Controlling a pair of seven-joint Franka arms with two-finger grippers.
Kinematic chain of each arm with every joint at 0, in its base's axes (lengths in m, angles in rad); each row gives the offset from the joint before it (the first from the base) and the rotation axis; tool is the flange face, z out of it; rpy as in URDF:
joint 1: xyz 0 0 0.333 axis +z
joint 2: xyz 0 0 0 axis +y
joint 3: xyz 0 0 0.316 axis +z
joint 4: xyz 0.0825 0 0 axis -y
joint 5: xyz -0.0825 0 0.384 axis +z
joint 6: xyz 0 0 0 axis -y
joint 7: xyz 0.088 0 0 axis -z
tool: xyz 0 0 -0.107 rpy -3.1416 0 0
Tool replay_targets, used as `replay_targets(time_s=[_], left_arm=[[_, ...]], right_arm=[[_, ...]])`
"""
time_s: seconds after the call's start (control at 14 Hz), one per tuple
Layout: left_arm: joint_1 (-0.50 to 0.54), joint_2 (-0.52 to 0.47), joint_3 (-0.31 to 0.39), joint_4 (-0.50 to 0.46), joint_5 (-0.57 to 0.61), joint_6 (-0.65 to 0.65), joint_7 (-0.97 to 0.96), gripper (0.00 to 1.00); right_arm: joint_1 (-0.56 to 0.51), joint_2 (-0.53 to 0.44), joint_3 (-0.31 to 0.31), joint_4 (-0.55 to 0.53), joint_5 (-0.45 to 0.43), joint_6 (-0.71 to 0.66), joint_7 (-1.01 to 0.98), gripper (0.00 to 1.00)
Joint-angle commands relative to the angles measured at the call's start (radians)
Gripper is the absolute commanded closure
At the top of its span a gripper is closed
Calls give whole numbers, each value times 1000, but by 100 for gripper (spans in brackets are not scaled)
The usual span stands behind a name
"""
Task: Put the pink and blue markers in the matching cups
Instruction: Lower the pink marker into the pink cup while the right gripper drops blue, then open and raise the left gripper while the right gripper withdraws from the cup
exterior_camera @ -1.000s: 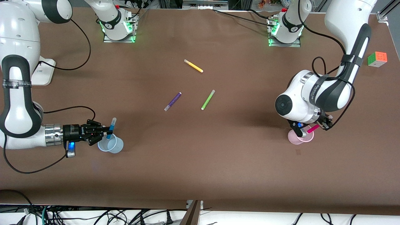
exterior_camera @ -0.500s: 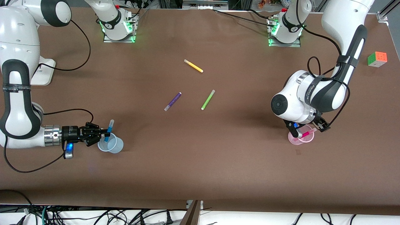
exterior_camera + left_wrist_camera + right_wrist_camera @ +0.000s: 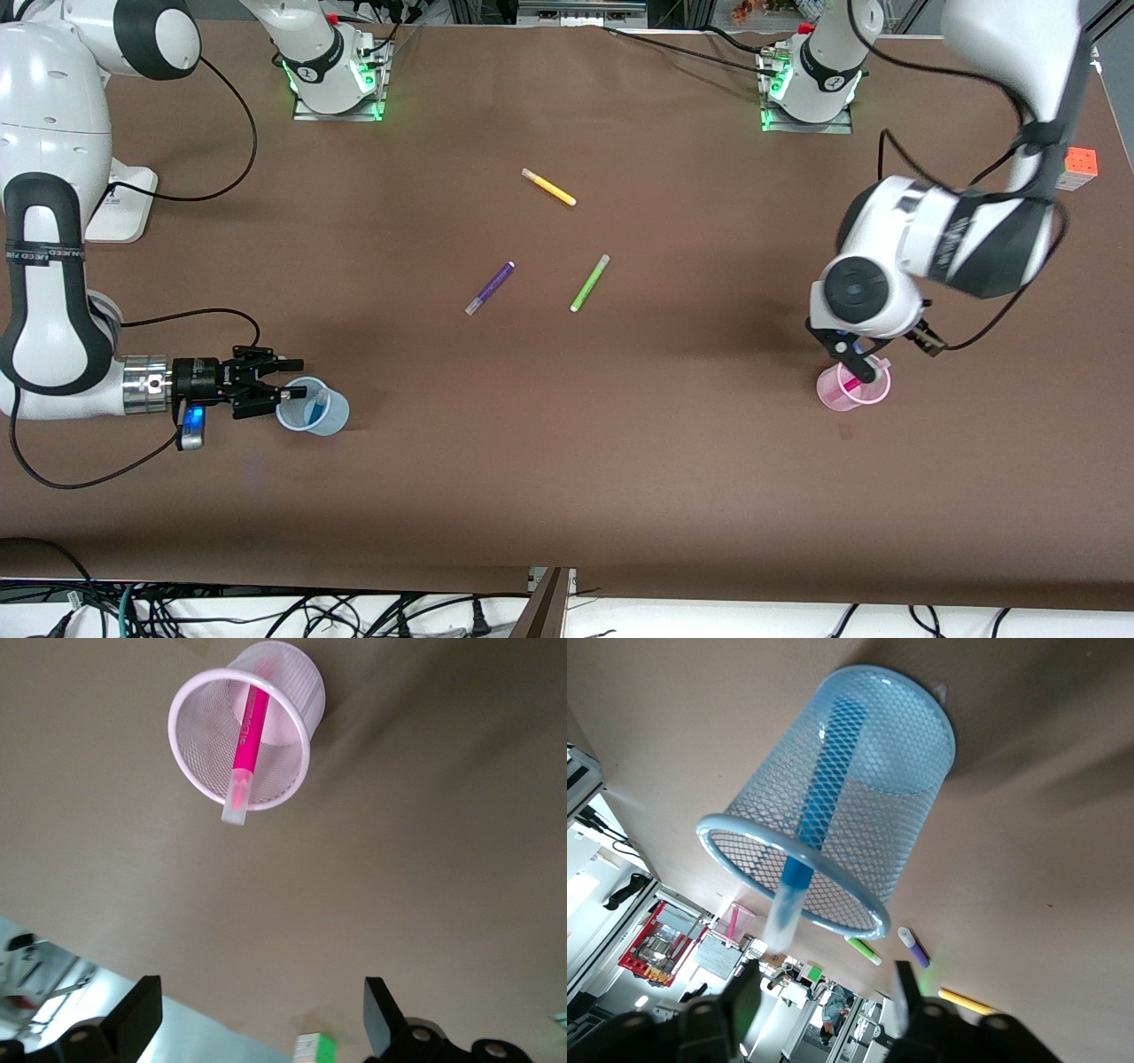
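Note:
The blue marker [image 3: 312,409] stands slanted inside the light blue mesh cup [image 3: 335,416] near the right arm's end of the table. My right gripper [image 3: 299,373] is open and empty, level with the cup's rim and just beside it. In the right wrist view the blue marker [image 3: 819,819] leans in the blue cup [image 3: 877,771], clear of my right gripper [image 3: 822,997]. The pink marker [image 3: 850,384] leans inside the light pink cup [image 3: 830,396]. My left gripper [image 3: 886,353] is open and empty above it. The left wrist view shows the pink marker [image 3: 245,744] in the pink cup [image 3: 297,691], well away from my left gripper [image 3: 257,1028].
A purple pen [image 3: 490,288], a lime-green pen [image 3: 590,282] and a yellow pen [image 3: 548,187] lie mid-table, farther from the front camera than both cups. A colour cube [image 3: 1079,167] sits at the left arm's end, partly covered by that arm.
Both grippers have opened and let go. The blue marker dropped into the blue cup and the pink marker into the pink cup. The left arm has risen; the right gripper drew back slightly.

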Motion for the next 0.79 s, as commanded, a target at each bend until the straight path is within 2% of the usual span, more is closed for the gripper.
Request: replay_targets(time_s=[0.0,0.14,0.36,0.57,0.71], left_arm=[[50,-70,-2,-11,-142,-9,-12,0],[93,-113,-2,-3,-240,-9,-38,0],[112,-182,-7,21,-317,-9,-65,0],[103,-177,-11,159,-360,-134,-159,0],[101,-171,-7,243,-369,-217,-161,0]], right_arm=[[-16,-43,4,18,5,-57,21,1],[-10,-107,-1,58,-85,-102,102,1],[43,-251,10,133,-313,-229,209,1],[67,-443,10,133,-427,-350,255,1],[100,-538,13,133,-565,-410,235,1]])
